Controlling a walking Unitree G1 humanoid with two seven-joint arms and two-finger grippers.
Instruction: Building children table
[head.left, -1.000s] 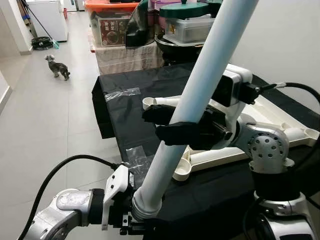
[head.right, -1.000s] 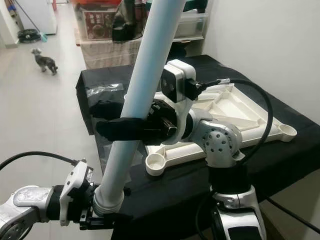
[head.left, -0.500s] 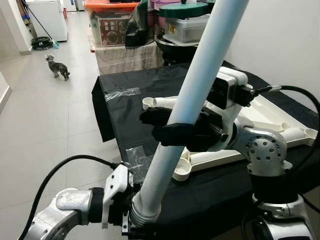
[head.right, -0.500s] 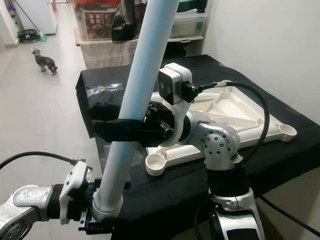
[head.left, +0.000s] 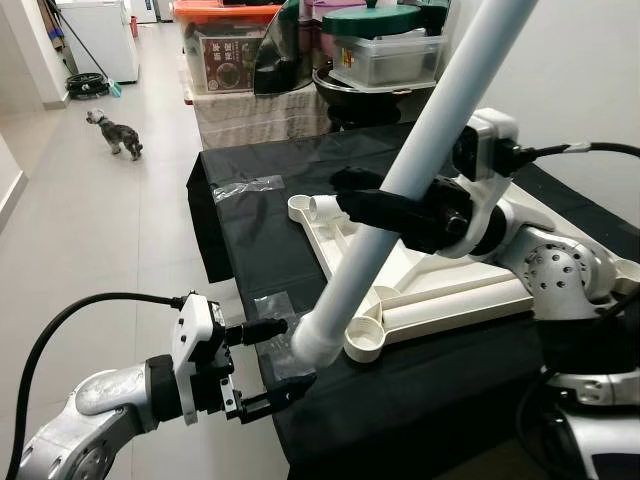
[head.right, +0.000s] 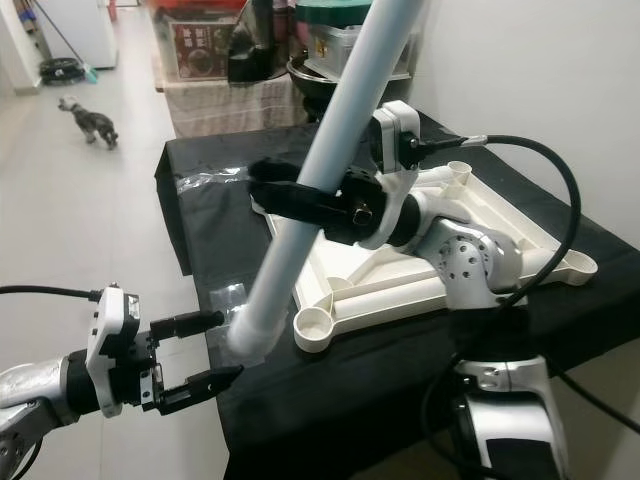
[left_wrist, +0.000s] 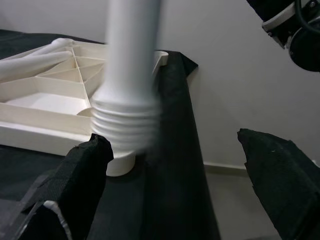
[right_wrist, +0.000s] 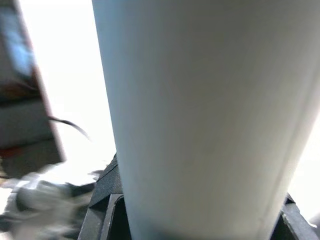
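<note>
The right gripper (head.left: 385, 208) is clamped round a long white table leg (head.left: 400, 188), holding it slanted above the table (head.left: 260, 240); the leg's threaded lower end (left_wrist: 126, 125) hangs just beside a round corner socket (head.left: 366, 338) of the white tabletop (head.left: 440, 290), which lies upside down on the black cloth, ribs showing; the left gripper (head.left: 272, 362) sits at the table edge with its fingers (left_wrist: 82, 175) apart on either side of the leg's end, not touching it; a small grey dog (head.left: 118, 133) stands on the tiled floor (head.left: 90, 230) well behind; storage boxes (head.left: 225, 45) are stacked beyond the table.
</note>
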